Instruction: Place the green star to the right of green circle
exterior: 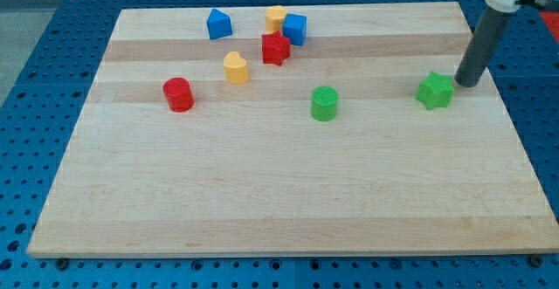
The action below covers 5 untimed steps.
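The green star [435, 91] lies on the wooden board at the view's right. The green circle [324, 103] stands near the board's middle, well to the star's left and slightly lower. My tip [466, 83] is just to the upper right of the star, close to it; whether it touches cannot be told. The dark rod rises from there to the view's top right.
In the upper left part of the wooden board [279, 202] stand a red cylinder [178, 94], a yellow heart [235, 66], a red star [275, 49], a blue cube [295, 29], a yellow block [276, 17] and a blue pentagon-like block [218, 24].
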Tool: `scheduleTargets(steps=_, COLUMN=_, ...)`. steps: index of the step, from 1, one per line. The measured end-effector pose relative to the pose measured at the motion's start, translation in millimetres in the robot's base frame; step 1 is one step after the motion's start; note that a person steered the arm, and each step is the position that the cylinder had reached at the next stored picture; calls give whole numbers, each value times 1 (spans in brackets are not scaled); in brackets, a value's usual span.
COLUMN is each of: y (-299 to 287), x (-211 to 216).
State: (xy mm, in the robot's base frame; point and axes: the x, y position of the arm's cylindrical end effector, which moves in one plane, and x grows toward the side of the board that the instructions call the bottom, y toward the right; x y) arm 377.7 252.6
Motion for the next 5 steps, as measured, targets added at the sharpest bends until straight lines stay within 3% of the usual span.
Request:
scheduleTargets(steps=3, y=-44, x=39)
scheduleTargets(steps=5, y=-89, x=39)
